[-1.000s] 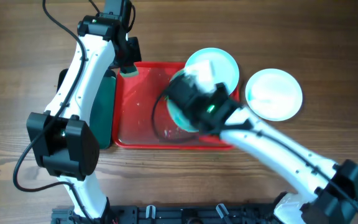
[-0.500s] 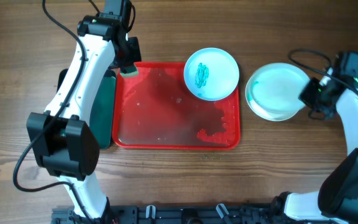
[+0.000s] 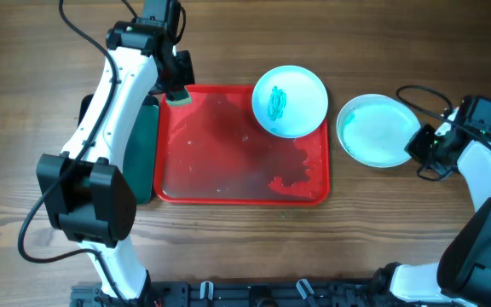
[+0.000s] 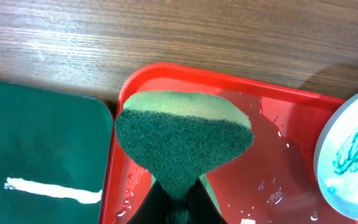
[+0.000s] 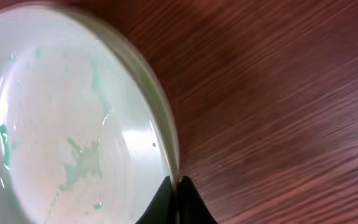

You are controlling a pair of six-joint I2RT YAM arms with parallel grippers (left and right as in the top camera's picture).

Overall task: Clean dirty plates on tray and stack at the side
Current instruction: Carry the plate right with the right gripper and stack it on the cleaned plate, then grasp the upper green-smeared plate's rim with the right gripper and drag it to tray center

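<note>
Table: bare wood, on which everything is laid out.
Tray: the red one is set mid-table; its floor is wet and mostly bare.
Green tray: placed just beside the red tray's left edge; a white strip is seen on it.
Smeared plate: found at the tray's far right corner, overlapping the rim. A green smear is carried in its middle, so it is judged uncleaned.
Aqua plate: laid on the table just right of the tray, apart from it. Faint green streaks are seen on it in the right wrist view. What lies beneath it cannot be told.
Sponge: held above the tray's far left corner, its green scouring face turned to the camera.
Left gripper: jaws are clamped on the sponge's lower end.
Right gripper: jaws are pinched on the aqua plate's right rim.
Step in hand: the aqua plate is judged to be in the course of being set down at the side.
Doing it well: the plate should be lying flat before the rim is let go. The jaws should be opened only a little and drawn outward, away from the tray, so the plate is not dragged or tipped. The streaks suggest a second wipe may be needed.
</note>
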